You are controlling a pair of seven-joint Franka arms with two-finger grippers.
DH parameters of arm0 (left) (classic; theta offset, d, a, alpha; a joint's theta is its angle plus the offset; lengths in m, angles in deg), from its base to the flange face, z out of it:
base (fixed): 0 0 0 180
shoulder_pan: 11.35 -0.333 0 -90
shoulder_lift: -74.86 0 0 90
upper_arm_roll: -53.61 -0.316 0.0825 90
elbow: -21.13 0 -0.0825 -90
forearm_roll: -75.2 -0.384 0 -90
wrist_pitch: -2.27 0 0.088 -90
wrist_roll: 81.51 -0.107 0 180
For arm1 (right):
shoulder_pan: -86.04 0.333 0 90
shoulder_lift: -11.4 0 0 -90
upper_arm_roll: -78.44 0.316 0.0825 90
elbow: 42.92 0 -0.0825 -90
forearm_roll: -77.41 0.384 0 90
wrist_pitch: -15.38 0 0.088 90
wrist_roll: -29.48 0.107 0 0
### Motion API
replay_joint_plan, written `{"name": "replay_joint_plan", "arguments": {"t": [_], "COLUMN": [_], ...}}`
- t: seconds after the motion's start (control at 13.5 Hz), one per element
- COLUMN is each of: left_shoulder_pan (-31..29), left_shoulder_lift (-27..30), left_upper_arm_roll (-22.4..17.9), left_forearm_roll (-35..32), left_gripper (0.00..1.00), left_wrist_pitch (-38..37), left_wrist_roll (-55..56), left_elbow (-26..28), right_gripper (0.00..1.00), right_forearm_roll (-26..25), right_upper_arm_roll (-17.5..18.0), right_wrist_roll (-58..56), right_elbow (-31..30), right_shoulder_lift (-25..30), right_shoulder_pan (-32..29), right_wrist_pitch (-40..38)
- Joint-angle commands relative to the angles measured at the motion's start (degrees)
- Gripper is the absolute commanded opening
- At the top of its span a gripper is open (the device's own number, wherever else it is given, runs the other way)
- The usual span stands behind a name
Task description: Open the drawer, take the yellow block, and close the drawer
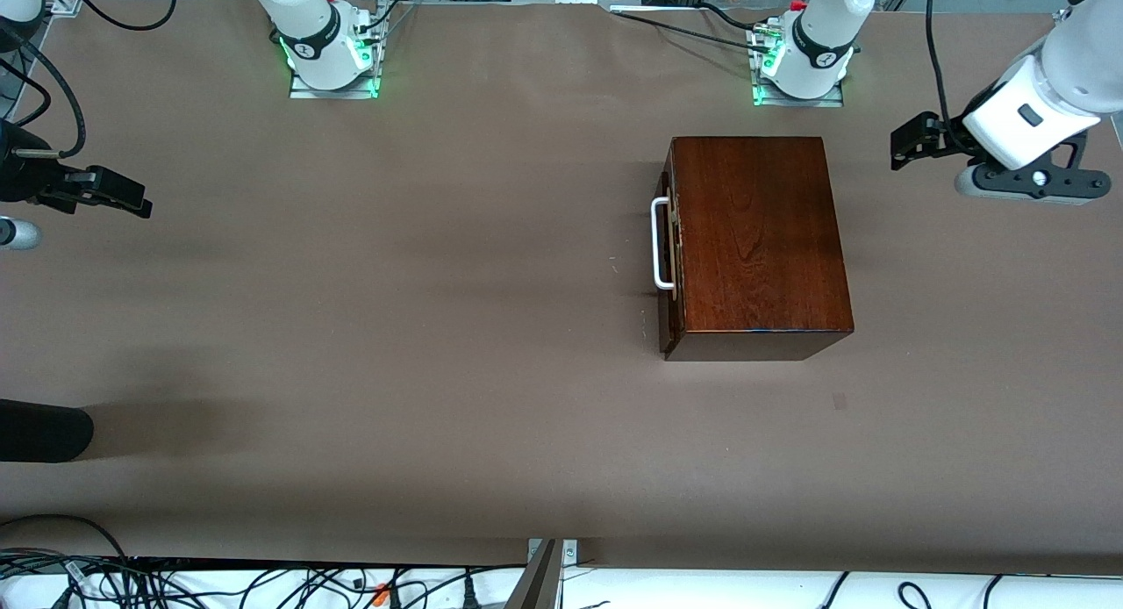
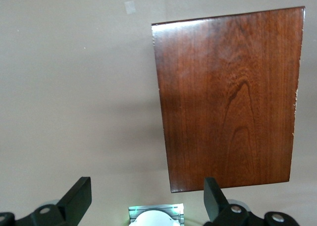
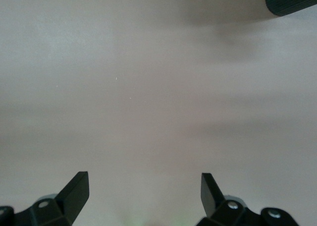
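The box sits on the tabletop toward the left arm's end, close to the edge where the bases stand and just in front of the left arm's base. Its drawer is shut, the front flush with the box; the white handle faces the right arm's end, with a broad bare stretch of tabletop before it. The block is not visible.

The left gripper hangs over bare tabletop near the left arm's end edge, beside the box and apart from it, fingers spread wide, holding nothing.

The right gripper hangs over the right arm's end edge, well apart from the box, fingers wide and empty.
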Motion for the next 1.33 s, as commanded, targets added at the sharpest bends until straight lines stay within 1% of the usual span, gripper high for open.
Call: {"name": "replay_joint_plan", "arguments": {"t": [0.0,0.07,0.22,0.3,0.37,0.52,0.74,0.96,1.19,1.26], "left_shoulder_pan": [0.2,0.3,0.3,0.4,1.4,5.3,12.4,16.1,18.4,19.0], "left_shoulder_lift": [-2.2,-2.9,-5.9,-7.8,-9.5,-12.9,-18.2,-23.1,-26.9,-28.4], "left_upper_arm_roll": [6.7,9.8,18.2,21.5,23.6,24.4,24.4,24.4,24.3,24.3], "left_forearm_roll": [0.2,0.0,-0.8,-0.9,-0.9,-1.7,-8.6,-14.2,-21.0,-22.1], "left_gripper": [1.00,1.00,1.00,1.00,1.00,1.00,1.00,1.00,1.00,1.00], "left_wrist_pitch": [-1.1,-1.1,-0.9,0.7,3.5,6.2,10.9,14.9,17.7,18.8], "left_wrist_roll": [1.8,4.7,11.5,15.5,19.4,24.7,35.1,41.9,45.3,46.9], "left_elbow": [-2.3,-2.3,-2.2,-2.3,-2.2,-2.1,-2.1,-2.0,-1.6,-1.3], "right_gripper": [1.00,1.00,1.00,1.00,1.00,1.00,1.00,1.00,1.00,1.00], "right_forearm_roll": [0.0,0.0,0.0,0.0,0.0,0.0,0.0,0.0,0.0,0.0], "right_upper_arm_roll": [0.2,0.2,0.2,0.2,0.2,0.2,0.2,0.2,0.2,0.2], "right_wrist_roll": [-0.7,-0.7,-0.7,-0.7,-0.7,-0.7,-0.7,-0.7,-0.7,-0.7], "right_elbow": [0.0,0.0,0.0,0.0,0.0,0.0,0.0,0.0,0.0,0.0], "right_shoulder_lift": [0.7,0.7,0.7,0.7,0.7,0.7,0.7,0.7,0.7,0.7], "right_shoulder_pan": [-0.1,-0.1,-0.1,-0.1,-0.1,-0.1,-0.1,-0.1,-0.1,-0.1], "right_wrist_pitch": [0.0,-0.1,0.0,0.0,0.0,0.0,0.0,0.0,-0.1,-0.1]}}
